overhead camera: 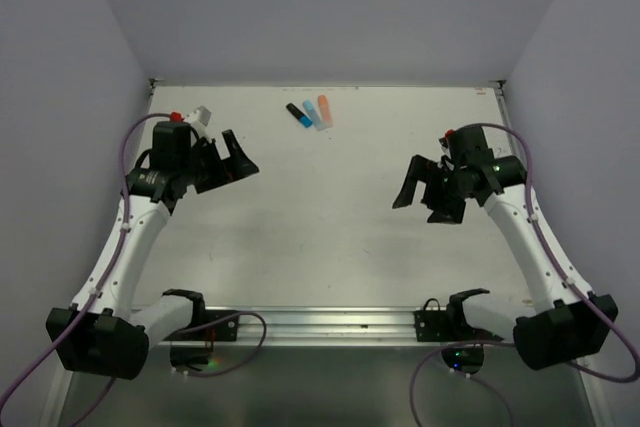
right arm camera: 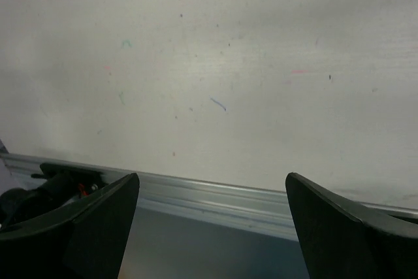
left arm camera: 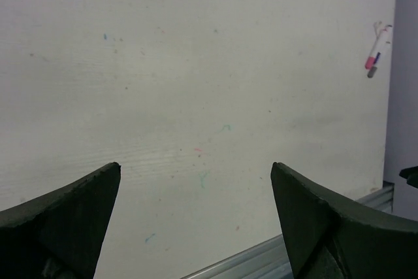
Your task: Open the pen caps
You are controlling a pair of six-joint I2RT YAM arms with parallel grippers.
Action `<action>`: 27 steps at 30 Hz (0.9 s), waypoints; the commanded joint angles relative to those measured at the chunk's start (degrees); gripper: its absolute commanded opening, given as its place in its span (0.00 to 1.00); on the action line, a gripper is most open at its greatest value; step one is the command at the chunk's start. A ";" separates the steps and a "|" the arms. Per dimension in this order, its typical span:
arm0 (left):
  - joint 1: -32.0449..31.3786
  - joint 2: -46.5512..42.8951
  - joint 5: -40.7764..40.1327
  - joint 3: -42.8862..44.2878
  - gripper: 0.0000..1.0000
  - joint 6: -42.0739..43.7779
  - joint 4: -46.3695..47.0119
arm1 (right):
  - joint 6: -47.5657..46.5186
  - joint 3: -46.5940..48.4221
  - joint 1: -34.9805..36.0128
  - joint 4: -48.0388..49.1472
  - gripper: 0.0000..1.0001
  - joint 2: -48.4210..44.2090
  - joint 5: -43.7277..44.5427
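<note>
Both hang wide open and empty, the left gripper (overhead camera: 230, 161) nearer than the right gripper (overhead camera: 428, 195) to the caps (overhead camera: 305, 120), on markers (overhead camera: 318, 113) ahead, between them, lying roughly lengthwise away from the arms.
</note>
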 commanded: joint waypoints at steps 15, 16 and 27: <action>0.46 10.91 -12.25 15.04 1.00 6.04 -14.80 | 2.12 27.11 -21.05 10.07 0.93 35.67 18.36; 0.46 10.82 -12.60 15.04 1.00 6.48 -14.89 | 1.16 28.18 -21.23 10.07 0.94 36.46 21.61; 0.19 12.39 -13.84 15.21 1.00 8.50 -12.35 | -4.83 31.99 -23.60 16.82 0.93 47.46 35.70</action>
